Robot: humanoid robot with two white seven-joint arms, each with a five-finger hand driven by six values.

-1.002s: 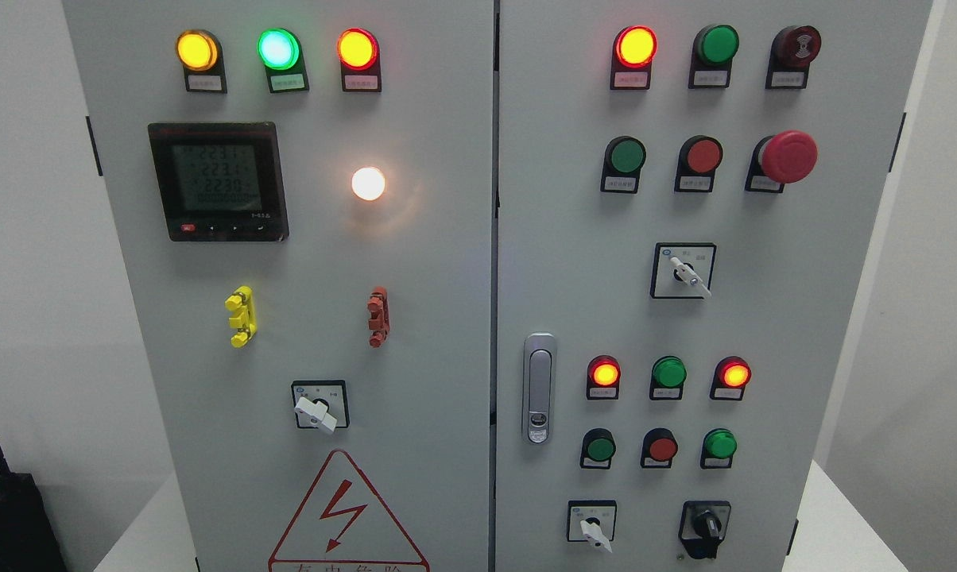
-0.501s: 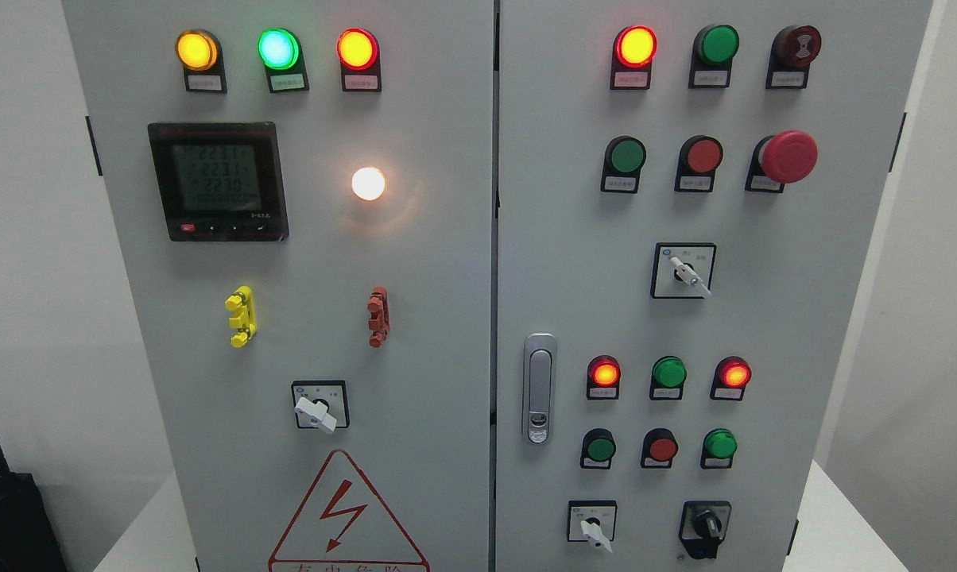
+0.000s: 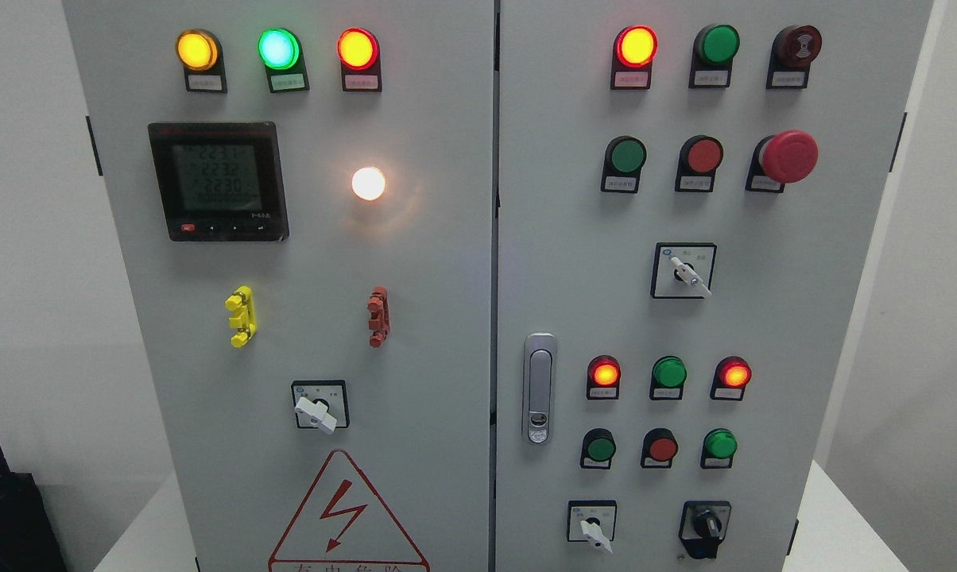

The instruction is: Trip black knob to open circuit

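Observation:
The black knob (image 3: 705,526) sits at the bottom right of the grey cabinet's right door (image 3: 574,262), with its pointer tilted toward the lower right. A white selector switch (image 3: 594,531) is mounted just left of it. Neither of my hands nor any arm shows in the head view.
Lit and unlit lamps and buttons fill the right door, with a red mushroom stop button (image 3: 788,156) at the top right and a silver door handle (image 3: 539,388) by the seam. The left door carries a meter (image 3: 218,181), a white lamp (image 3: 368,183) and a white selector (image 3: 316,412).
Only the meter's digits have flickered; nothing else has moved.

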